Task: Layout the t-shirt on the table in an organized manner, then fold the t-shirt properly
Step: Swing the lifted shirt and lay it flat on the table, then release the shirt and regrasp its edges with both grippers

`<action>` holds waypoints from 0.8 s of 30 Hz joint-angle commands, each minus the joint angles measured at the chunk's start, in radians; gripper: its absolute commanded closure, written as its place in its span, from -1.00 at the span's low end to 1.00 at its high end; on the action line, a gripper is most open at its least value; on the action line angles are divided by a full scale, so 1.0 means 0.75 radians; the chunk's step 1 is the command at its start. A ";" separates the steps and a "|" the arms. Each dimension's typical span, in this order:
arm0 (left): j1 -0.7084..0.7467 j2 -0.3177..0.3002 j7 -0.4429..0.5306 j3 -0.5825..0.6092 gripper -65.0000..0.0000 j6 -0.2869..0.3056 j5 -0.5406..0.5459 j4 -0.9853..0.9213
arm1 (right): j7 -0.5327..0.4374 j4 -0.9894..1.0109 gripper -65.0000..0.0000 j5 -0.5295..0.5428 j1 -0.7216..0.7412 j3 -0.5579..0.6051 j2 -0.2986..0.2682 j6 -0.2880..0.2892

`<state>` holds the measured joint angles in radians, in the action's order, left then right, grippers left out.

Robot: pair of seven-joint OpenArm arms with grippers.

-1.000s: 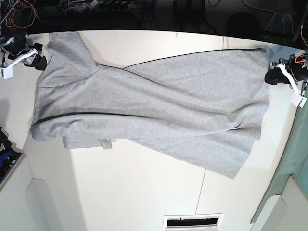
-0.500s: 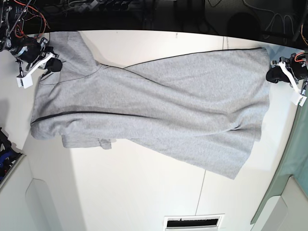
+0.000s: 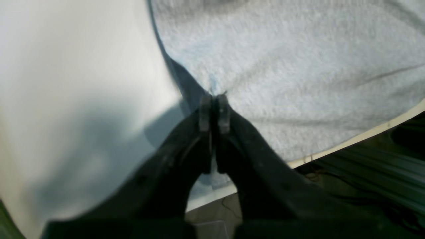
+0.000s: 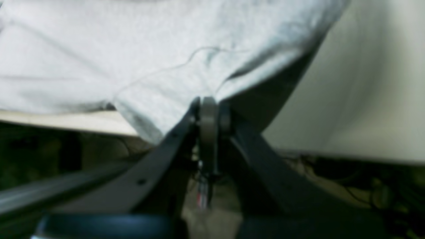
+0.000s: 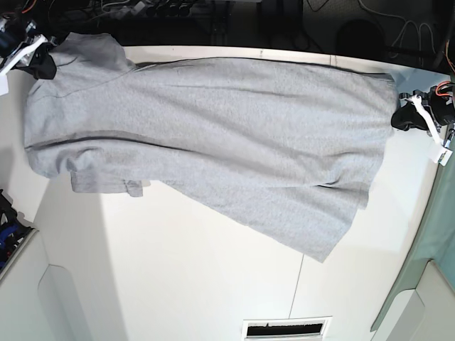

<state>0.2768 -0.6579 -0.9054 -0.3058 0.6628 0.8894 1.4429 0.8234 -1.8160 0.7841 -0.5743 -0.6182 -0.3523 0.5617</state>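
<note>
T-shirt (image 5: 213, 142) is stretched out across the far side of the table (image 5: 213, 284). On the base view's left, its sleeve end is pinched tight by the right gripper (image 5: 43, 62); on the right, its hem edge is clamped by the left gripper (image 5: 402, 117).

T-shirt (image 5: 213, 135) matt fuzzy cloth; table (image 5: 185, 277) smooth.
</note>
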 commanded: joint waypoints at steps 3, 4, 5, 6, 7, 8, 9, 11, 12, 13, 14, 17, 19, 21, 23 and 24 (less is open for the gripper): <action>-0.010 -0.032 0.013 -0.010 1.00 0.015 0.016 0.020 | -0.021 -0.019 1.00 0.012 -0.030 -0.013 -0.017 0.014; -0.010 -0.032 0.014 -0.010 1.00 0.015 0.016 0.020 | -0.022 -0.018 1.00 0.012 -0.030 -0.013 -0.017 0.014; -0.010 -0.032 0.014 -0.010 1.00 0.015 0.016 0.020 | -0.026 -0.017 1.00 0.012 -0.028 -0.013 -0.017 0.014; -0.010 -0.032 0.014 -0.010 1.00 0.015 0.016 0.020 | -0.035 -0.017 1.00 0.012 -0.025 -0.013 -0.018 0.014; -0.010 -0.032 0.014 -0.010 1.00 0.015 0.016 0.020 | -0.046 -0.017 1.00 0.012 -0.025 -0.013 -0.018 0.014; -0.010 -0.032 0.014 -0.010 1.00 0.015 0.016 0.020 | -0.061 -0.017 0.84 0.012 -0.025 -0.013 -0.018 0.014; -0.010 -0.032 0.014 -0.010 1.00 0.015 0.016 0.020 | -0.076 -0.017 0.64 0.012 -0.020 -0.013 -0.018 0.013; -0.011 -0.032 0.014 -0.010 1.00 0.015 0.016 0.020 | -0.087 -0.017 0.30 0.006 -0.006 -0.013 -0.018 0.013; -0.010 -0.032 0.014 -0.010 0.93 0.015 0.017 0.020 | -0.087 -0.017 0.22 -0.004 0.004 -0.013 -0.018 0.013; -0.010 -0.032 0.014 -0.010 0.81 0.015 0.018 0.020 | -0.087 -0.016 0.19 -0.015 0.015 -0.013 -0.018 0.012; -0.010 -0.032 0.014 -0.010 0.69 0.015 0.024 0.020 | -0.088 -0.015 0.19 -0.031 0.025 -0.013 -0.018 0.008; -0.010 -0.032 0.014 -0.010 0.52 0.020 0.083 0.025 | -0.094 -0.009 0.19 -0.059 0.053 -0.013 -0.019 -0.001; -0.010 -0.032 0.014 -0.010 0.52 0.020 0.113 0.056 | -0.096 0.007 0.19 -0.064 0.073 -0.013 -0.022 -0.002; -0.010 -0.032 0.014 -0.010 0.52 0.020 0.117 0.112 | -0.108 0.034 0.19 -0.074 0.099 -0.013 -0.023 -0.004; -0.010 -0.032 0.015 -0.010 0.52 0.020 0.118 0.183 | -0.145 0.072 0.19 -0.110 0.132 -0.013 -0.022 -0.022; -0.010 -0.031 0.015 -0.010 0.52 0.020 0.121 0.220 | -0.165 0.095 0.19 -0.130 0.152 -0.013 -0.022 -0.027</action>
<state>0.2768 -0.6598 -0.9104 -0.3058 0.6670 0.9630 1.5936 0.7242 -1.7313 0.6762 -0.4637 -0.6182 -0.3519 0.5426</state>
